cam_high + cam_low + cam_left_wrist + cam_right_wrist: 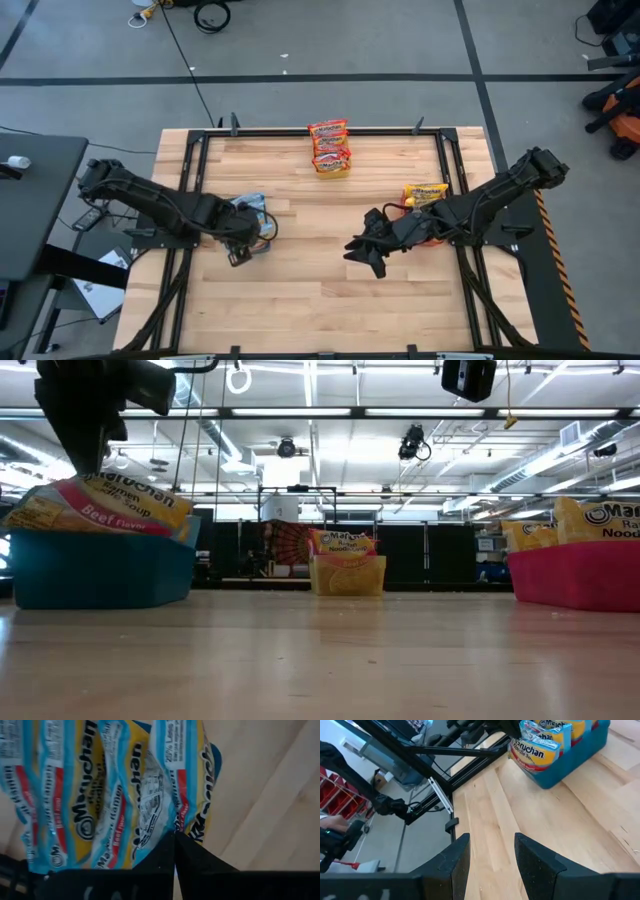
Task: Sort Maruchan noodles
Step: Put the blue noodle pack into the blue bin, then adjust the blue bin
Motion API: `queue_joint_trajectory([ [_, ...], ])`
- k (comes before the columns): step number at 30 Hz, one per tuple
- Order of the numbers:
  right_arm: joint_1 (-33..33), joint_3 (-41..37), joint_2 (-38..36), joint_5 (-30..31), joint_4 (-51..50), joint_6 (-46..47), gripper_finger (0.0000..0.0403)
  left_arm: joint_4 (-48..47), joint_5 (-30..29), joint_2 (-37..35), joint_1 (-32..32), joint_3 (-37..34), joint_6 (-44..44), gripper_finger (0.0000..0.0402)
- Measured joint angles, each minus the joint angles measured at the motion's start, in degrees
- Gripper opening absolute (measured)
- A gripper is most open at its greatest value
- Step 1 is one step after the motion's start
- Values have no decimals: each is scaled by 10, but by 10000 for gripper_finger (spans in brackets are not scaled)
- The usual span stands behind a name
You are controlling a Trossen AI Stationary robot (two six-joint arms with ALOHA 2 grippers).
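The left gripper, jaws closed together and empty, hangs over the blue-and-white crinkly plastic noodle packets in the blue plastic bin, centre-left of the high view. The right gripper has partly open, empty jaws. Sorting seems finished; the arms probably only need to retract.

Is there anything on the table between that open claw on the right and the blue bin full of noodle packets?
Nothing visible. The right wrist view shows bare wood between the right gripper, whose fingers are apart and empty, and the blue bin holding the noodle packets. From above, the stretch of table between them also looks bare.
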Motion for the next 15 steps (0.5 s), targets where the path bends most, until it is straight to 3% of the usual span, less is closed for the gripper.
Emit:
queue_joint_trajectory([
  [7,-11,0,0,0,6,2,160,-30,18,-18,0,28,-16,27],
  [10,-19,0,0,0,8,2,160,-31,34,-26,-14,29,-58,61],
  [15,-25,0,0,0,8,2,160,-48,67,-30,-73,29,-201,125],
])
